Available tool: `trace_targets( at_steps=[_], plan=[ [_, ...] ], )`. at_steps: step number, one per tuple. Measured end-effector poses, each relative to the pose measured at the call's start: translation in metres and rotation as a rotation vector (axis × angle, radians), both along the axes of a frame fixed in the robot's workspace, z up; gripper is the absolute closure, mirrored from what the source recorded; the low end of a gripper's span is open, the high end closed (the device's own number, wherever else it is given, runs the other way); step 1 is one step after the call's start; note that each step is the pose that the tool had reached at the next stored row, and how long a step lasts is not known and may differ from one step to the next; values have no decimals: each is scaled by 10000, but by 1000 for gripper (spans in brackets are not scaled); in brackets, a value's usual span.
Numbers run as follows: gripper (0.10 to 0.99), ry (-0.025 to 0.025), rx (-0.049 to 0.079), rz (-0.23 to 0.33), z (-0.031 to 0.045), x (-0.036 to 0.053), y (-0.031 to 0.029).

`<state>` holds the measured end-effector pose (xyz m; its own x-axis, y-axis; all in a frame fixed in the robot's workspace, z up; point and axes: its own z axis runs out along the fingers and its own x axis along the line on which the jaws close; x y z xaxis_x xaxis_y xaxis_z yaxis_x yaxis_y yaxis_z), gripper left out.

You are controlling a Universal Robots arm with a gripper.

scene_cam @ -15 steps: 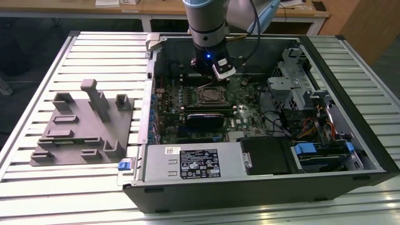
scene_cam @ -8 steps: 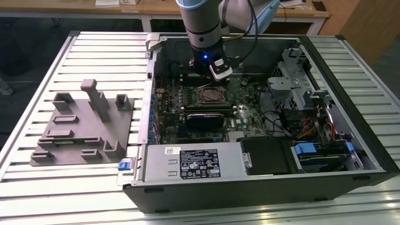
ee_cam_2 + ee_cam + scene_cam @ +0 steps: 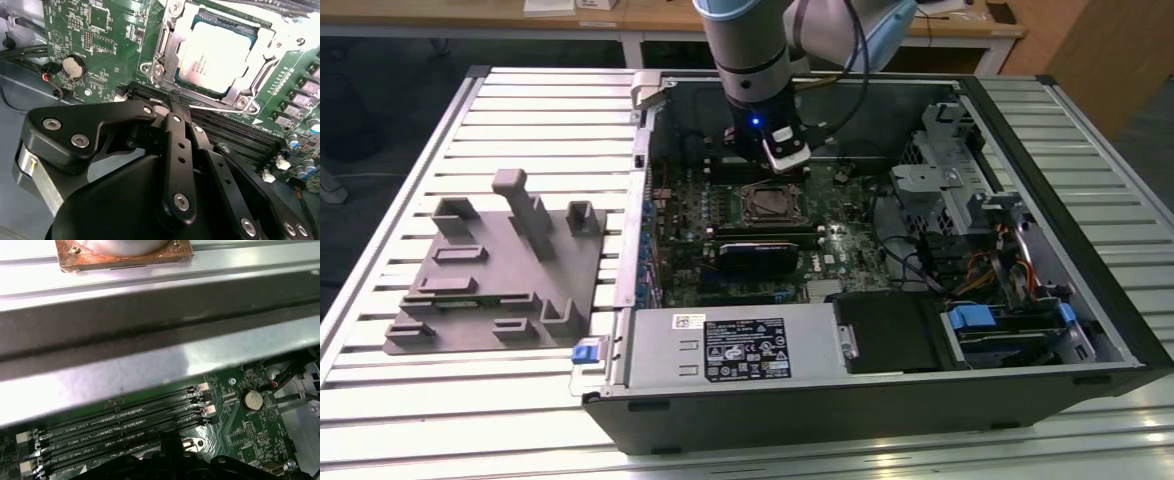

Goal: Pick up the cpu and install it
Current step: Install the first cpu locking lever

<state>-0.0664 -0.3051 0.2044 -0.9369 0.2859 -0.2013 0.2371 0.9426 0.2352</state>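
The clenched, empty hand hovered beside the cpu, which lay in its socket bearing small unreadable print.

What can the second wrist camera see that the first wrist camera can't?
Second wrist view: the silvery cpu lying inside the metal-framed socket.
First wrist view: a copper-coloured plate beyond a long metal case rail.
Both wrist views: the green motherboard, its round coin battery and the long black memory slots.
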Motion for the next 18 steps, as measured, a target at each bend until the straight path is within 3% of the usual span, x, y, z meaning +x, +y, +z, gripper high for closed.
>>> trace_targets(
  at_steps=[5, 18],
  plan=[
    [980, -1, 1, -116, -12, -11, 46],
    [980, -22, -14, -251, -58, -59, 54]
  ],
)
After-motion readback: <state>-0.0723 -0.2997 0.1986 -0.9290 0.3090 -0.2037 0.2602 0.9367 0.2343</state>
